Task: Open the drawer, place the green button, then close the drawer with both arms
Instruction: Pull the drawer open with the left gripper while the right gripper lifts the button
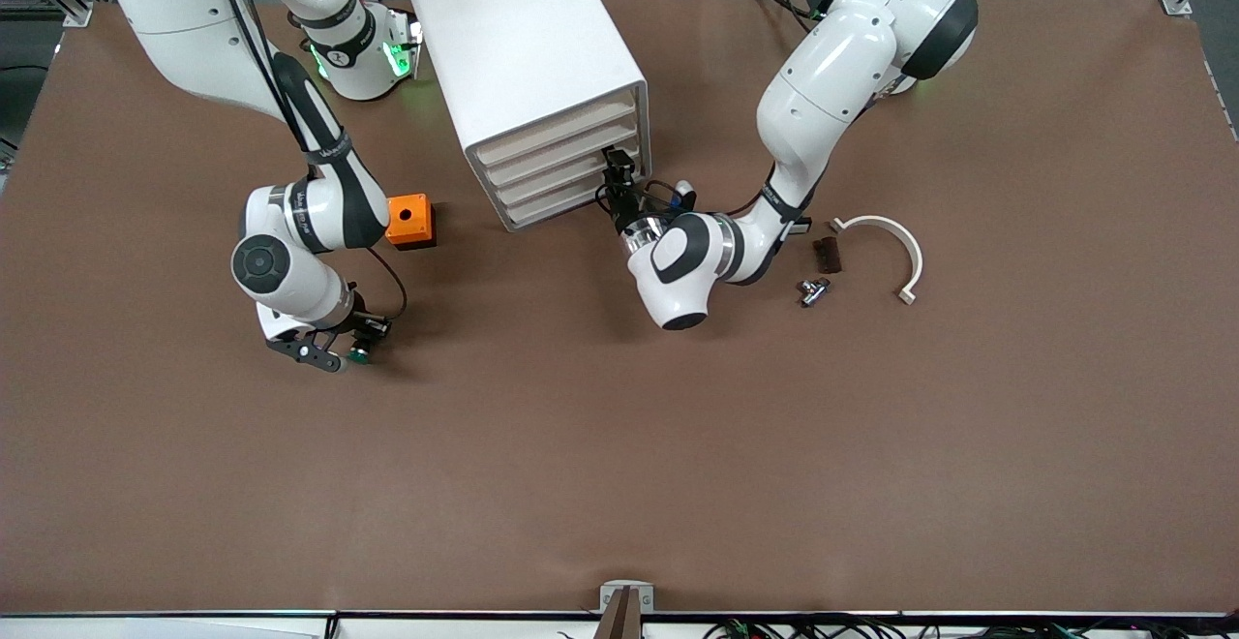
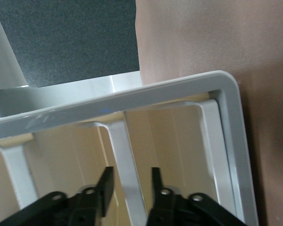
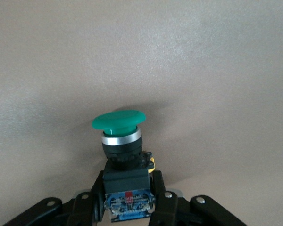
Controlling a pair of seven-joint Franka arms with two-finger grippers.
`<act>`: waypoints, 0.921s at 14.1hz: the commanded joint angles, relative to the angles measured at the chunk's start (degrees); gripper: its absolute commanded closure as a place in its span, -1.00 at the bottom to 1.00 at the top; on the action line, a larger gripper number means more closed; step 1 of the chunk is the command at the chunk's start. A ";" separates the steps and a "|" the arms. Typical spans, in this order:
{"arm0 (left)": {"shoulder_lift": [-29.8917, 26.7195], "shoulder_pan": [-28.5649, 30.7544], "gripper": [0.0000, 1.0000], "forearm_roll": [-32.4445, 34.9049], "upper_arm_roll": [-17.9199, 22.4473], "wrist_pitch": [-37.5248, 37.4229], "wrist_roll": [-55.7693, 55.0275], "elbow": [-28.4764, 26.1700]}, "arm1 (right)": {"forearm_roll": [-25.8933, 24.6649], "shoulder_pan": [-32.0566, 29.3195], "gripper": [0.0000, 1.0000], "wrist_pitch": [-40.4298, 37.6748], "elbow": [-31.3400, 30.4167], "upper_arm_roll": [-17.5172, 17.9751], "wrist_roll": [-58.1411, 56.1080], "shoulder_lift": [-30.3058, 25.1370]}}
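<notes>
- A wide brown tabletop [image 1: 619,445] fills the front view, with grey floor and metal framing past its edges.
- The white boxy cabinet [image 1: 528,68] stands at the robots' end of the tabletop, its four pale beige drawer fronts all flush; the drawer [image 1: 566,201] has not yet been pulled out.
- The left arm [image 1: 823,106] reaches across to the cabinet's front, and the left hand [image 1: 619,181] is at the lower drawer fronts on the corner toward that arm's end. In the left wrist view its fingers [image 2: 106,186] straddle a white rib of the cabinet frame, part-spread, with a gap showing on both sides, so it is not clearly gripping yet.
- The right arm [image 1: 300,223] bends low over the tabletop, nearer the front camera than the orange cube [image 1: 410,221].
- The right hand [image 1: 350,341] is pressed onto the black-and-blue body of the button [image 3: 120,141], whose green cap points away from the wrist.
- Judged step: opening the drawer, with the button already gripped. Next, the left hand needs a firm hold, then a straight pull outward.
- Toward the left arm's end lie a white curved bracket [image 1: 895,242], a dark brown piece [image 1: 828,254] and a small metal part [image 1: 813,290].
- Lettering on the right arm's black band is too small to read; no other writing shows.
</notes>
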 commanded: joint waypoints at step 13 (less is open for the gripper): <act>0.93 3.03 0.73 -1.02 0.68 -0.20 -4.52 0.67 | 0.34 10.46 1.00 -13.75 5.25 0.03 27.86 -10.70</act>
